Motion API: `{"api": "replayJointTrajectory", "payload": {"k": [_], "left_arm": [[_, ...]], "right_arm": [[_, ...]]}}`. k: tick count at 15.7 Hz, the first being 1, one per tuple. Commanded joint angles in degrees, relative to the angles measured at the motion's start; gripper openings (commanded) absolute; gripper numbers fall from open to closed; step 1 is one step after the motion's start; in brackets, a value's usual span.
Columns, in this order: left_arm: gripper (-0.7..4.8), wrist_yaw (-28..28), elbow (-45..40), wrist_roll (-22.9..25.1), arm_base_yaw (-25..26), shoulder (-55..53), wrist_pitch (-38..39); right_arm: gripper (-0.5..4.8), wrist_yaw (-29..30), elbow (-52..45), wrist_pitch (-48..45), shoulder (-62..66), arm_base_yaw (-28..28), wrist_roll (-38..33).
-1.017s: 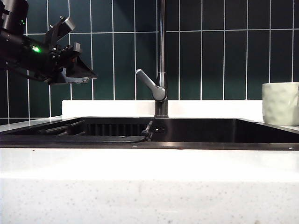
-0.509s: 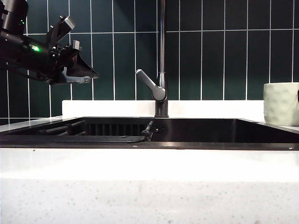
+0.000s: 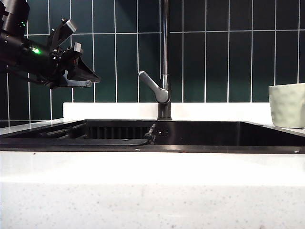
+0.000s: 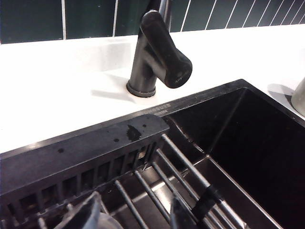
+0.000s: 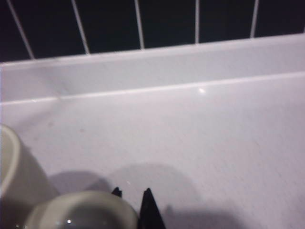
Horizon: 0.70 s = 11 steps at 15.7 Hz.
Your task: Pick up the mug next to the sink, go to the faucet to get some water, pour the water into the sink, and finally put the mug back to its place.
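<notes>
At the right edge of the exterior view, the mug sits on the white speckled counter just beside the sink, pale green-white, dimpled, slightly tilted, cut off by the frame edge. Right gripper shows only in the right wrist view: two dark fingertips close together, right at the rim of a pale round cup opening, which looks like the mug seen from above. Tips nearly together, pinch the rim, so it's grasping the mug, not just closed. A second pale curved object stands just beside it, partly out of frame. White backsplash ledge and dark tiles behind.

Left gripper hangs above the left end of the sink, well apart from the mug, pointing toward the faucet. In the left wrist view its fingers are spread apart, empty, over the rack bars inside the basin. Faucet stands upright at the back rim middle, grey lever handle angled to the left. Dark green wall tiles with white grout behind everything.
</notes>
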State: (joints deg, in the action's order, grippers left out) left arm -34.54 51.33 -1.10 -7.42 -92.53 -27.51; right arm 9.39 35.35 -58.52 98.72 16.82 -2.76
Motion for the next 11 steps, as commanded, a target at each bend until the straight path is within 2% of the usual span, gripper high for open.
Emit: {"api": "replayJointTrajectory", "payload": {"k": [1,4,6,7,11], "left_arm": [[1.84,-3.21,0.42,-0.02,-0.02,0.31,-1.05],[1.84,-3.87,2.47,-0.24,-0.02,0.28,-0.87],[1.84,-3.89,5.33,-0.22,0.00,-0.66,-0.81],[1.84,-4.46,8.11,-0.31,0.00,-2.25,-0.15],[1.85,-5.77,16.61,-0.44,-0.66,-8.15,0.85]], "right_arm": [[-0.01,2.29,-0.04,-1.79,-0.46,-0.35,-1.49],[-0.01,2.47,0.46,-2.56,-3.15,-0.42,-4.24],[-0.01,3.98,1.79,-2.58,-5.75,-0.46,-8.92],[-0.01,6.27,3.41,-1.68,-7.10,-1.11,-12.92],[-0.02,14.16,11.45,9.44,-9.77,-6.56,-16.55]]}}
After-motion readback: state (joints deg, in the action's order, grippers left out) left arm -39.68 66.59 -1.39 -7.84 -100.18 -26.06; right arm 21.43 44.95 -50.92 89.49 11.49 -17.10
